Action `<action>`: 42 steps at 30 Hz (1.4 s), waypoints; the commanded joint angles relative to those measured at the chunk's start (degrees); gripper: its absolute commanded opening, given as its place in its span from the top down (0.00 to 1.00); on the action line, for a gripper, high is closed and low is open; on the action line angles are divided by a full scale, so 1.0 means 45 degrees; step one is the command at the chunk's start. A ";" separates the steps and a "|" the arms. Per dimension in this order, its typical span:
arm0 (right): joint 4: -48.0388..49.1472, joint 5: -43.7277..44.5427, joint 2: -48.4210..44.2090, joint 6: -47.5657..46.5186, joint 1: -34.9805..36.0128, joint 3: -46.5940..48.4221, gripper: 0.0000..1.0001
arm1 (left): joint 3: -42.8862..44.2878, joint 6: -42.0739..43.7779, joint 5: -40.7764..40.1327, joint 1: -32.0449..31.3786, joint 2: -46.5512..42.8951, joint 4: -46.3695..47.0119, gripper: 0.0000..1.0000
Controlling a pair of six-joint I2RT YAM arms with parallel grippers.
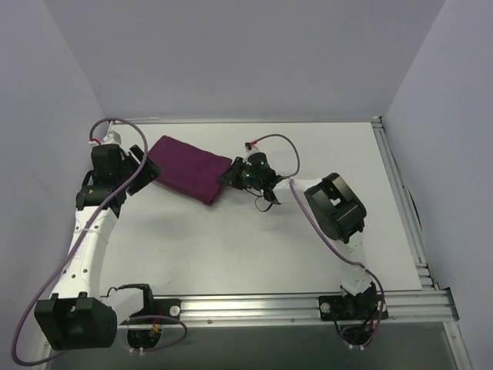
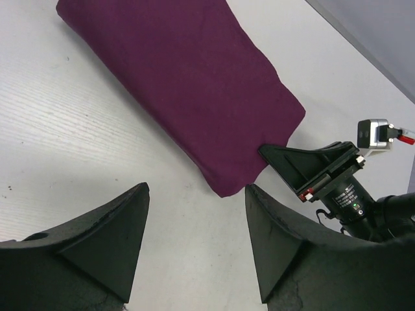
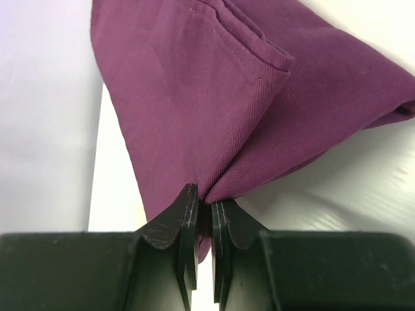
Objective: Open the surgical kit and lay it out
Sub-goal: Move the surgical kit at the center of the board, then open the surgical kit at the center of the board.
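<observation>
The surgical kit shows as a folded dark magenta-purple cloth wrap (image 1: 188, 169) lying on the white table, still wrapped; no tray or instruments show. My right gripper (image 1: 229, 176) is at the bundle's right end, shut on a pinched fold of the cloth wrap (image 3: 214, 116), which rises between its fingertips (image 3: 188, 201). My left gripper (image 1: 146, 171) stands open at the bundle's left end, its fingers (image 2: 130, 207) just off the cloth's near corner (image 2: 227, 184) with bare table between them. The right gripper (image 2: 269, 152) also appears in the left wrist view, touching the cloth edge.
White walls enclose the table on three sides. An aluminium rail (image 1: 308, 304) runs along the near edge with both arm bases on it. A purple cable (image 1: 289, 150) loops over the table behind the right arm.
</observation>
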 commanded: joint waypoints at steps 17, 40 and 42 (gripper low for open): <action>-0.6979 0.0001 -0.4539 -0.4908 -0.1184 0.0307 0.16 | 0.1112 -0.1011 0.0130 -0.0866 0.1107 -0.3063 0.26; -0.8719 -0.2576 0.0224 -0.5593 -0.2455 0.5445 0.34 | 0.2224 -0.2050 0.1322 -0.0924 0.2006 -0.3902 0.26; -0.8622 -0.2809 0.0478 -0.5553 -0.2455 0.5523 0.35 | 0.2418 -0.1933 0.1263 -0.0924 0.2045 -0.4039 0.26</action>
